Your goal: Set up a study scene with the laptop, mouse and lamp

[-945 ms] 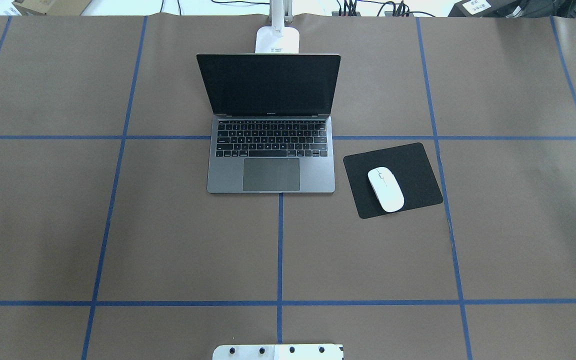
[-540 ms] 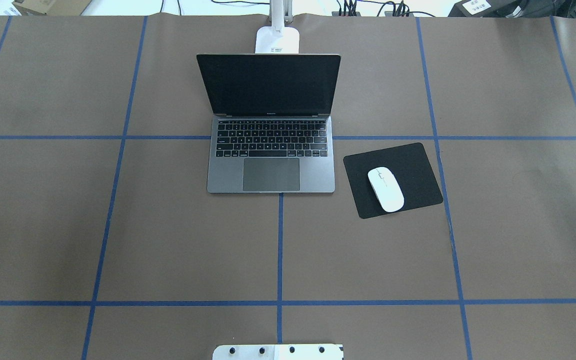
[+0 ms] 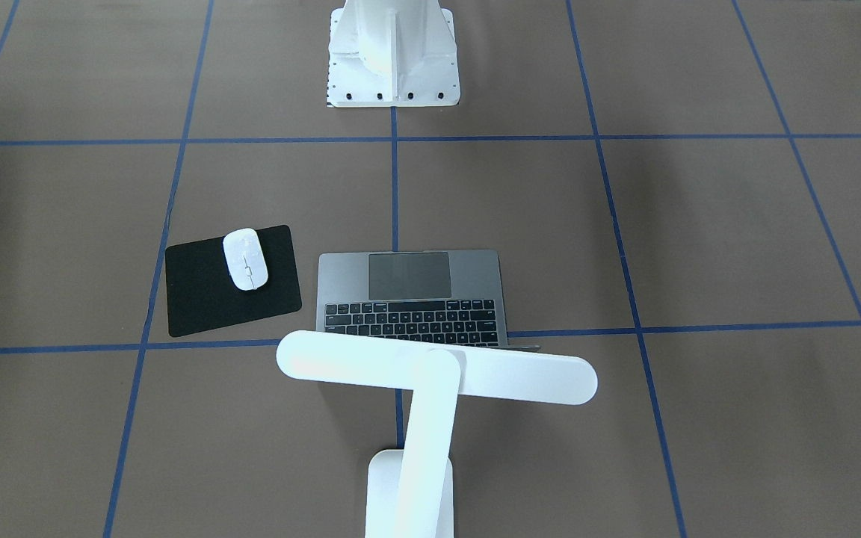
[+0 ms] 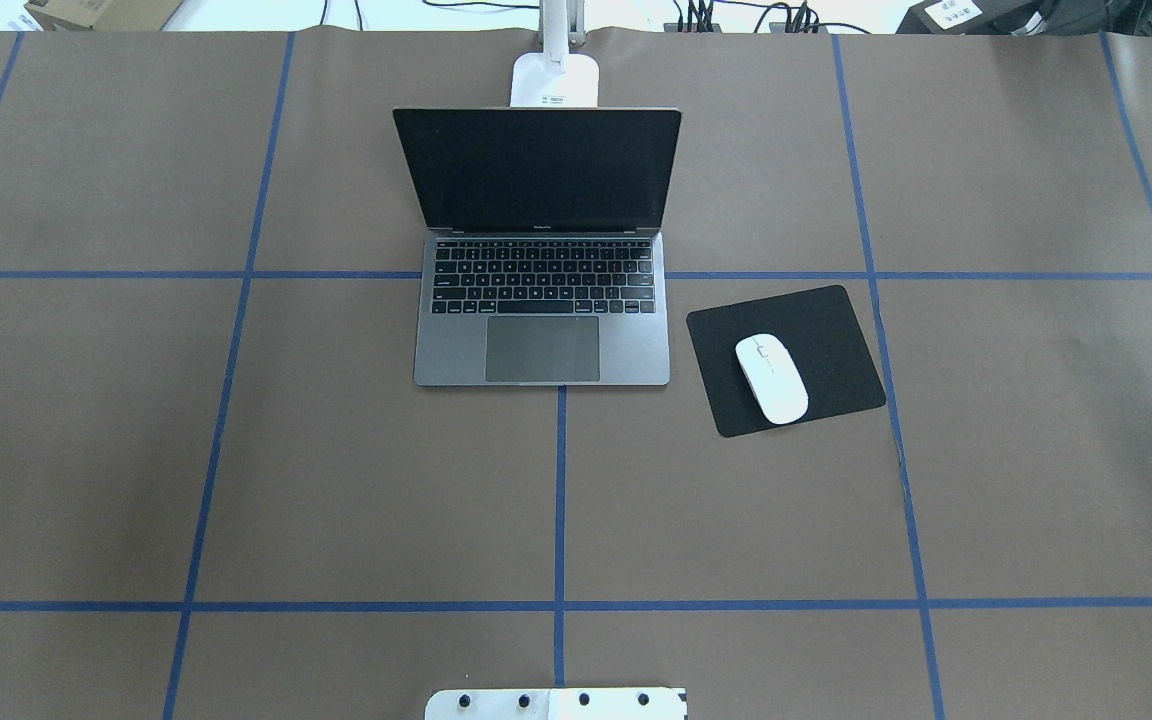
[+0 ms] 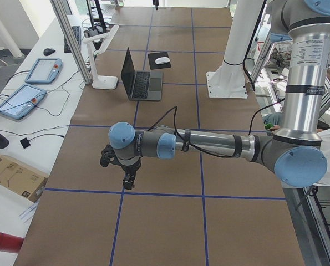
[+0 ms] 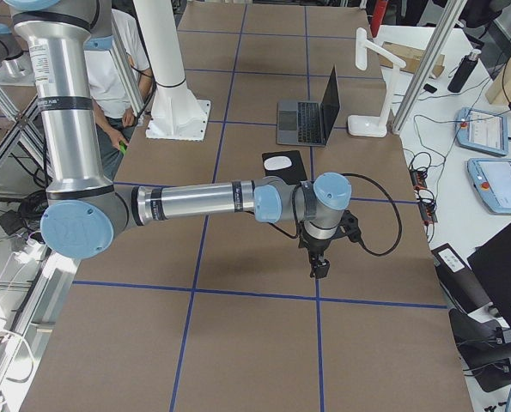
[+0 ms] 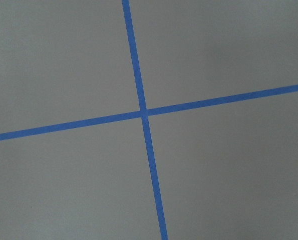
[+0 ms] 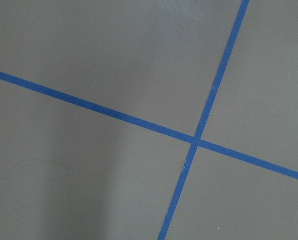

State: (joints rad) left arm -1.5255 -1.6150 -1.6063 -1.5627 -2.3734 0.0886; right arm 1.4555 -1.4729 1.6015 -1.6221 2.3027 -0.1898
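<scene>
Nothing has shifted: laptop (image 4: 542, 300) stays open near the far edge's middle, mouse (image 4: 771, 378) on the black pad (image 4: 826, 330) just beside it, lamp (image 3: 430, 373) behind at that edge. Only the side views show the left gripper (image 5: 127, 183) and right gripper (image 6: 319, 268), over bare table toward either end; whether released or clenched, I cannot tell. From the front, the lamp's head hides the laptop's screen.

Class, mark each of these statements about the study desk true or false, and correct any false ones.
1. The laptop stands open with a dark screen. True.
2. The mouse lies on the bare table. False: it rests on the black pad beside the laptop.
3. The lamp has its base behind the laptop's screen. True.
4. The lamp's head hangs over the mouse. False: in the front-facing view it spans the laptop's screen end, well apart from the mouse.
</scene>
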